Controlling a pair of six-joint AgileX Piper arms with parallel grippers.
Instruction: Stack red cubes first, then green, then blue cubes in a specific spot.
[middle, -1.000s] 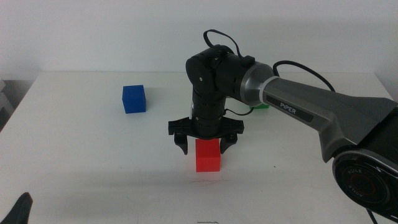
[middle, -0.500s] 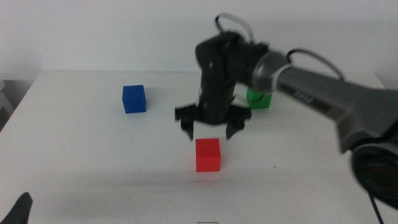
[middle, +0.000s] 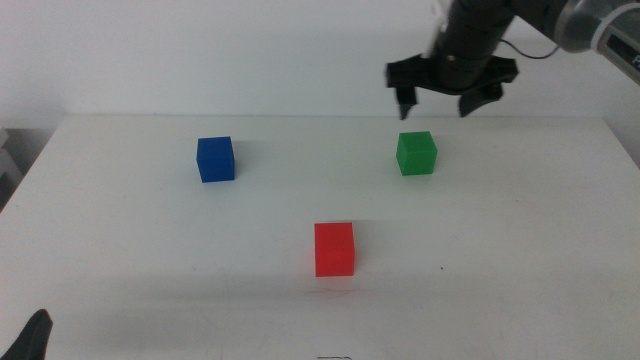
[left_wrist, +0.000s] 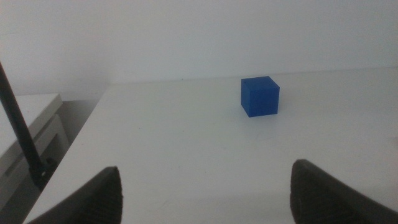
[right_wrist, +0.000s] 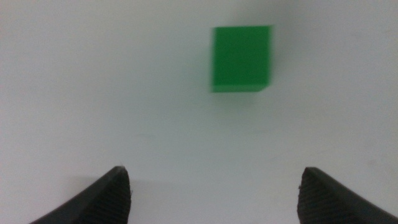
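The red cube (middle: 334, 249) rests alone on the white table, near its front middle. Toward the back right sits the green cube (middle: 416, 153), which the right wrist view shows from above as the green cube (right_wrist: 242, 58). My right gripper (middle: 451, 104) hangs open in the air above and behind it, holding nothing. The blue cube (middle: 215, 159) stands at the back left, and in the left wrist view the blue cube (left_wrist: 259, 96) lies well ahead of my open left gripper (left_wrist: 208, 186). Only the left gripper's dark tip (middle: 27, 338) shows, at the bottom left corner.
The table's far edge (middle: 300, 117) meets a white wall. In the left wrist view a lower grey surface (left_wrist: 28, 124) lies beside the table's left edge, and a straight black pole (left_wrist: 22, 137) crosses it.
My right gripper has let go of the red cube, risen, and swung back and right to above the green cube. The red cube stays where it was set. The left arm has not moved.
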